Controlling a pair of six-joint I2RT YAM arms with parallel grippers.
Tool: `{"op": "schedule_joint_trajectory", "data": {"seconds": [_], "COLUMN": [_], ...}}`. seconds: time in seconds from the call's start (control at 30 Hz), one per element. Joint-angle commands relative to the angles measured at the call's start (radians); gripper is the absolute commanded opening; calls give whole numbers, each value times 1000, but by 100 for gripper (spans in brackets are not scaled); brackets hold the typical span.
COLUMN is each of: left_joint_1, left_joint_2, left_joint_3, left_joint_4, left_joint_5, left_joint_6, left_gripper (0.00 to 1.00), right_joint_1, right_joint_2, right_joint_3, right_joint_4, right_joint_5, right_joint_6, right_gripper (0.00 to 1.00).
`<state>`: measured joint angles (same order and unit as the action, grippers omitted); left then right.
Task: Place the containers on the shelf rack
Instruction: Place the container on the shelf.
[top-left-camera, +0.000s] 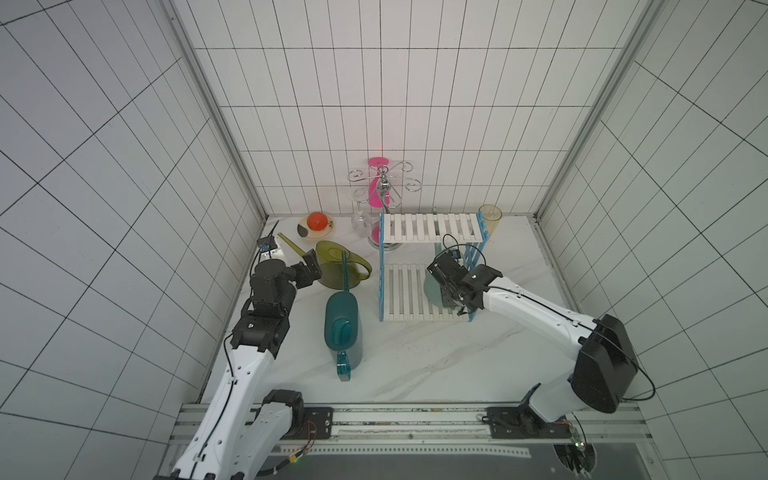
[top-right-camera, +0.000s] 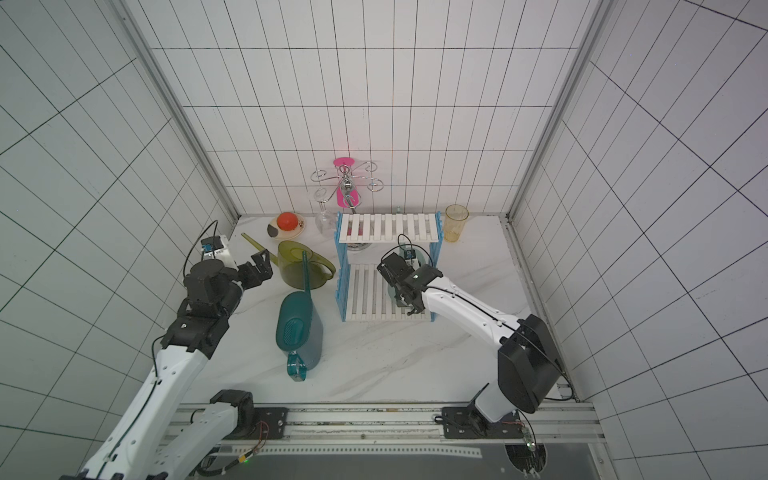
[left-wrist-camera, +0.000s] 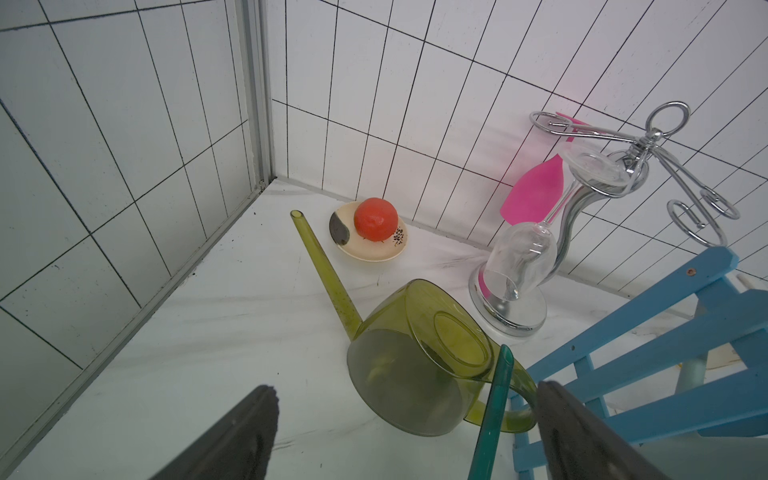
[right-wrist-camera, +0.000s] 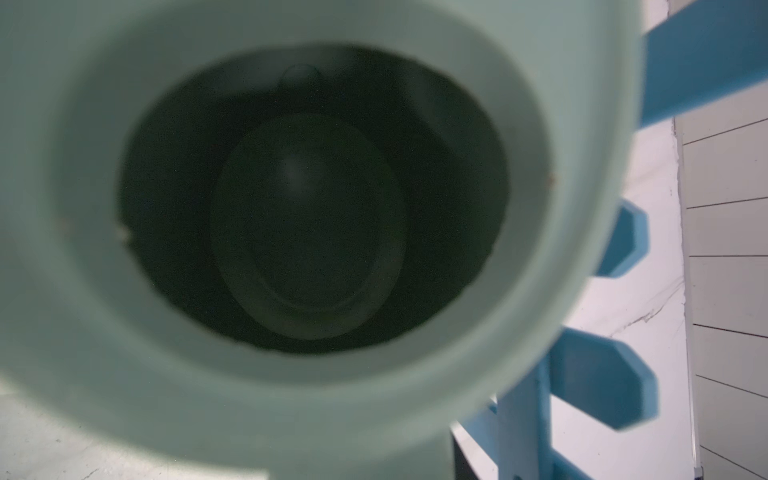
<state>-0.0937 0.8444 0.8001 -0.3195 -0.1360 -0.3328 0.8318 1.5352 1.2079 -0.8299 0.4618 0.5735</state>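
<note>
**Top views.** In both top views the shelf rack (top-left-camera: 432, 227) stands at the right rear of the tabletop (top-left-camera: 415, 365). The right gripper (top-left-camera: 448, 291) reaches in between the two tiers at the rack's right end. It is closed on the pale mint green watering can (top-left-camera: 430, 289). The can is over the lower slats, and whether it rests on them cannot be told.

The dark teal watering can (top-left-camera: 341, 324) is on the tabletop just left of the rack. Its spout runs rearward across the olive-yellow watering can (top-left-camera: 336, 266) behind it. The left gripper (top-left-camera: 314, 269) hovers at the left side of the olive-yellow watering can, jaws spread wide and holding nothing. A chrome glass holder (top-left-camera: 384, 187) and a yellowish tumbler (top-left-camera: 490, 218) stand by the back wall.

**Left wrist view.** The two black fingers (left-wrist-camera: 232, 436) stand far apart with nothing gripped. The olive-yellow watering can lies beyond them, and the teal spout (left-wrist-camera: 494, 407) crosses in front of its handle. Further off are a saucer (left-wrist-camera: 365, 249) carrying a red-orange ball (left-wrist-camera: 376, 218), and the glass holder with a clear wine glass (left-wrist-camera: 523, 257) hung upside down. The rack's blue side frame (left-wrist-camera: 665, 332) is alongside.

**Right wrist view.** The round mouth of the pale mint green watering can fills the frame, blurred, its interior dark. The rack's blue frame is just beside it. The fingers do not show here, so the point of grip cannot be seen.
</note>
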Motion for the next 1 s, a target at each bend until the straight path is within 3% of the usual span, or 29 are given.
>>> {"op": "schedule_joint_trajectory", "data": {"seconds": [0.0,0.17,0.37,0.8,0.97], "left_joint_1": [-3,-2,-3,-3,-3], "left_joint_2": [-3,-6,-7,-10,-8], "left_joint_3": [19,20,19,25,66], "left_joint_4": [-9,-12,-13,-30,-107], "left_joint_5": [15,16,16,19,13], "left_joint_6": [5,9,9,16,16], "left_gripper": [98,98,98,98,98], "right_joint_1": [10,13,13,28,35], "right_joint_2": [-19,-28,-43,-130,-229], "right_joint_3": [-23,-41,-37,-18,-27], "right_joint_4": [23,31,27,8,-1], "right_joint_5": [39,33,19,-23,-43], "right_joint_6": [57,65,61,54,46], "right_gripper": [0,4,27,56,66]}}
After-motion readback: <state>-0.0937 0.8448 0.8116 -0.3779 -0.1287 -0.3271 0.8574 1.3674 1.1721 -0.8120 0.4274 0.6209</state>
